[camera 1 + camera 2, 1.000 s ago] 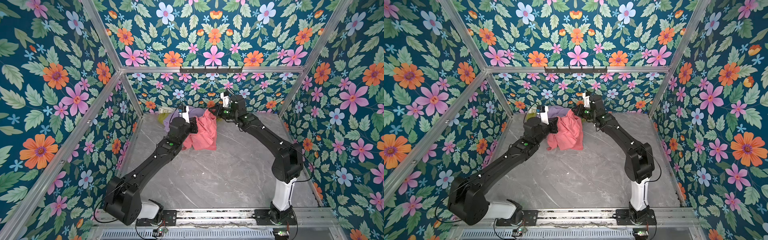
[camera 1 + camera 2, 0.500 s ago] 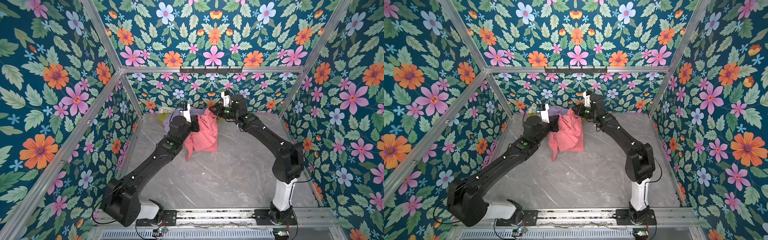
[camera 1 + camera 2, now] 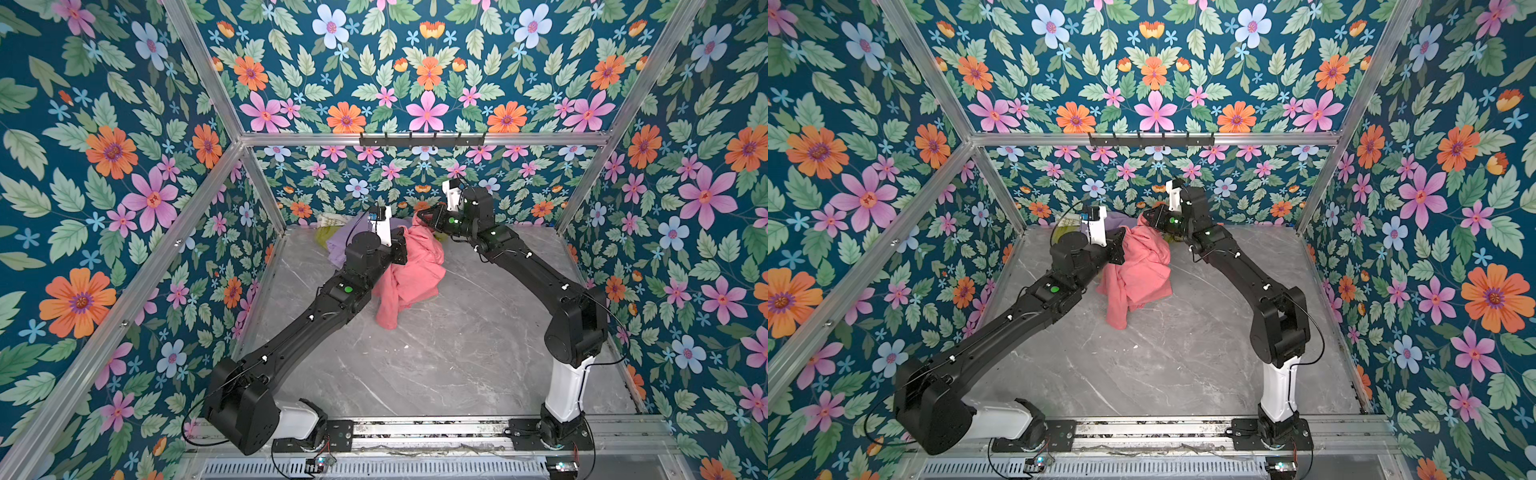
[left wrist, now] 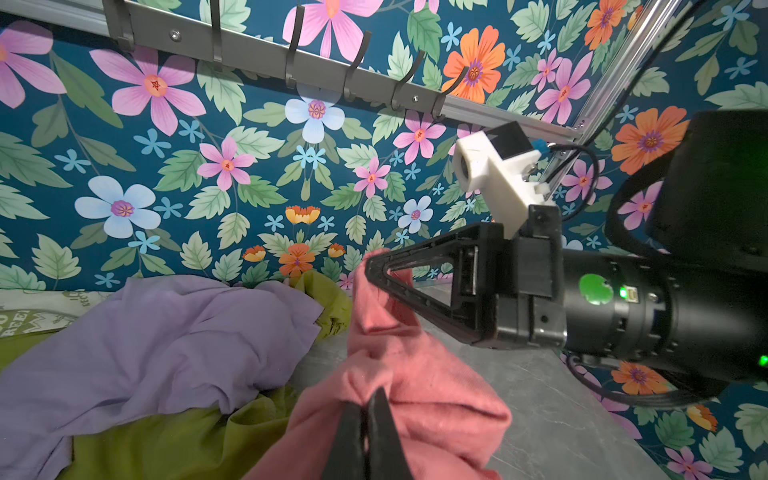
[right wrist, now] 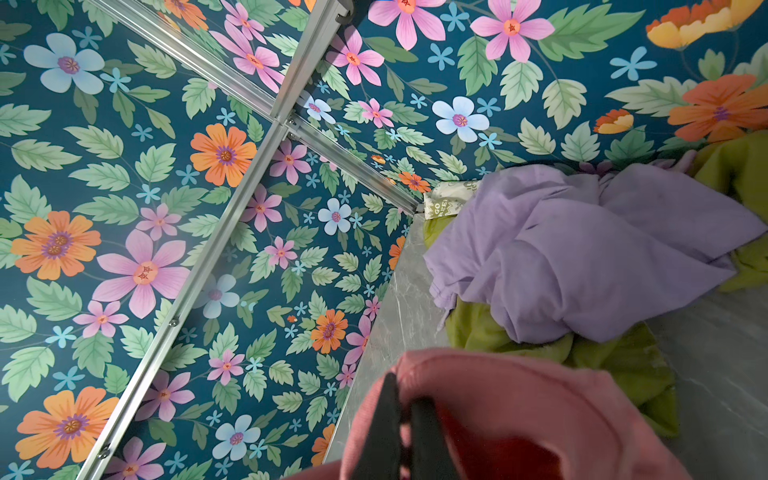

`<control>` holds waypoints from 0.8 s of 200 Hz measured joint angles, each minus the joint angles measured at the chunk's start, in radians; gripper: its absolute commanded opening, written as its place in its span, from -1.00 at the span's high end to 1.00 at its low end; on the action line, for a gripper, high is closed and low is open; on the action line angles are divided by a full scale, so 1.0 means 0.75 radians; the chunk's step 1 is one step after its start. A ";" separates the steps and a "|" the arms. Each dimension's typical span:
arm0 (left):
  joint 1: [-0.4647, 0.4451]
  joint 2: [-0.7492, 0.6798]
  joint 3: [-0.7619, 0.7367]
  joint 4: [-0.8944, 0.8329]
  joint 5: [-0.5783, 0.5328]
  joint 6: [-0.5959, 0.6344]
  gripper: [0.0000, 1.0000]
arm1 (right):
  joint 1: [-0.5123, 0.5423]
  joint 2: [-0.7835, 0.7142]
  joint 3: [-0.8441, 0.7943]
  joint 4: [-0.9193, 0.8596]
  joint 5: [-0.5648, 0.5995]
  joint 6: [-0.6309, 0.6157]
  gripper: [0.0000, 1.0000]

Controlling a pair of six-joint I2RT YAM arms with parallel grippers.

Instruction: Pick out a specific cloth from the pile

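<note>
The table (image 3: 436, 365) is a grey, marble-veined surface. In its far left corner lies the pile (image 3: 336, 245) (lilac on top, olive-green underneath, a cream printed scrap against the wall). Just beside it, toward the middle, the pink cloth (image 3: 409, 274) has its lower folds resting on the table.

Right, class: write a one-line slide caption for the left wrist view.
Left gripper and right gripper, both shut, pinch the salmon-pink soft fabric cloth beside the lilac-and-olive garment pile.

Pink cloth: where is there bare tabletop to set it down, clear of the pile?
Bare: the marble tabletop from the pink cloth forward to the front rail. Crowded: the back-left corner, where the pile lies.
</note>
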 measured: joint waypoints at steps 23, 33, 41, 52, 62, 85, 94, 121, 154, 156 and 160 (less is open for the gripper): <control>-0.013 -0.008 0.005 0.000 -0.008 0.005 1.00 | -0.001 0.003 0.000 -0.006 -0.001 0.001 1.00; -0.017 -0.009 0.006 0.000 -0.010 0.012 1.00 | 0.000 0.003 0.000 -0.003 -0.001 0.001 1.00; -0.023 -0.011 0.006 0.000 -0.013 0.018 1.00 | 0.000 0.003 0.000 -0.002 -0.001 0.001 1.00; -0.025 -0.015 0.006 0.000 -0.014 0.024 1.00 | 0.000 0.003 0.000 -0.004 -0.001 0.001 1.00; -0.030 -0.021 0.006 0.000 -0.015 0.025 1.00 | 0.000 0.003 0.000 -0.004 -0.001 0.001 1.00; -0.033 -0.036 0.006 0.000 -0.025 0.030 1.00 | 0.000 0.003 0.000 -0.003 -0.001 0.001 1.00; -0.034 -0.042 0.007 0.000 -0.030 0.030 1.00 | 0.000 0.003 0.000 -0.004 -0.001 0.001 1.00; -0.040 -0.060 0.014 0.000 -0.043 0.034 1.00 | 0.000 0.003 0.000 -0.004 -0.001 0.001 1.00; -0.041 -0.077 0.019 0.000 -0.049 0.035 1.00 | 0.000 -0.011 -0.008 -0.005 -0.001 0.000 1.00; -0.041 -0.078 0.019 0.000 -0.050 0.035 1.00 | 0.000 -0.013 -0.009 -0.004 -0.001 0.000 1.00; -0.041 -0.079 0.019 0.000 -0.050 0.035 1.00 | 0.000 -0.016 -0.010 -0.004 -0.001 0.000 1.00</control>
